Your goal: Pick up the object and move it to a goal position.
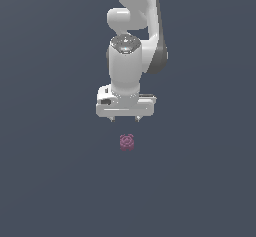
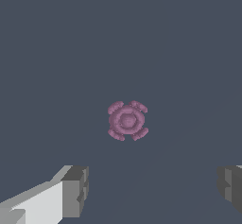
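Note:
The object is a tiny pink-magenta block [image 1: 127, 142] with a ring pattern, lying on the dark grey floor. It also shows in the wrist view [image 2: 127, 120], seen from above. My white gripper [image 1: 125, 119] hangs a short way above the block, apart from it. In the wrist view the gripper [image 2: 153, 190] is open and empty. One grey fingertip [image 2: 75, 191] and the other fingertip [image 2: 230, 184] stand far apart, much wider than the block. No goal marker shows in either view.
A flat dark grey floor [image 1: 50, 181] fills both views. Only the white arm [image 1: 135, 26] rising behind the gripper is there.

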`<action>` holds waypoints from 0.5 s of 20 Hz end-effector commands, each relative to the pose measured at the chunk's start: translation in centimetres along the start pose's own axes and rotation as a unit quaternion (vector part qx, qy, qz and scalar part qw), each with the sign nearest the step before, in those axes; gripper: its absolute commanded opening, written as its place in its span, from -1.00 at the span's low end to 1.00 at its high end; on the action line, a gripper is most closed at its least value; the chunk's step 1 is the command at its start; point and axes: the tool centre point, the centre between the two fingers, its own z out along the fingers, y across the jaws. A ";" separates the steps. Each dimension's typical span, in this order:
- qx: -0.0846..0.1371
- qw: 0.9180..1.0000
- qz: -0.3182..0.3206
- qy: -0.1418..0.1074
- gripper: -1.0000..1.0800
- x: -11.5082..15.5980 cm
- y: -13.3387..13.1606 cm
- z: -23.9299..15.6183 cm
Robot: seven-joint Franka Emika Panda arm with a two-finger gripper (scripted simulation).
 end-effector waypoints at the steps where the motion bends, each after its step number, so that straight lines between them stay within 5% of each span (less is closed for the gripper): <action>1: 0.000 1.000 0.000 0.000 0.92 0.0 0.0 0.0; 10: 0.001 1.000 0.005 0.001 0.92 -0.2 0.7 0.2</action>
